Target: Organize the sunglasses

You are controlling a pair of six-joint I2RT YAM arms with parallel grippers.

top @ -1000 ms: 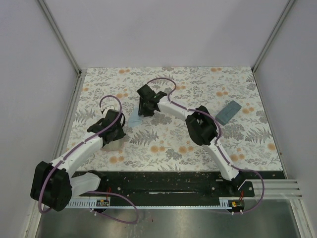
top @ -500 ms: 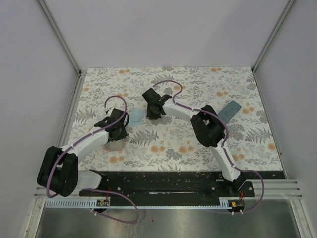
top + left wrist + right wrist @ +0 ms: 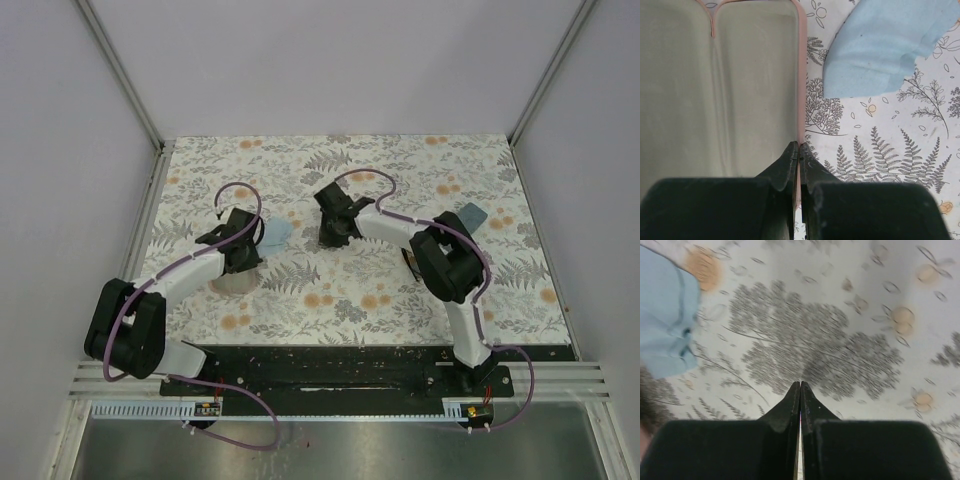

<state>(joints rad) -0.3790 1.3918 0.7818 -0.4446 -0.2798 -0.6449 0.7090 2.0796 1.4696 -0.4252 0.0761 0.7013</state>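
Sunglasses partly visible beside the right arm, left gripper pinched shut on rim of open pink case, right gripper fully closed, empty, light blue cloth between them on floral table

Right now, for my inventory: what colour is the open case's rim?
Pink; the case rim shows best in the left wrist view.

Left arm angles forward, its left gripper pinched tight on the rim of the pink case. Right arm stretches forward and left; right gripper points down, fingers pressed together.
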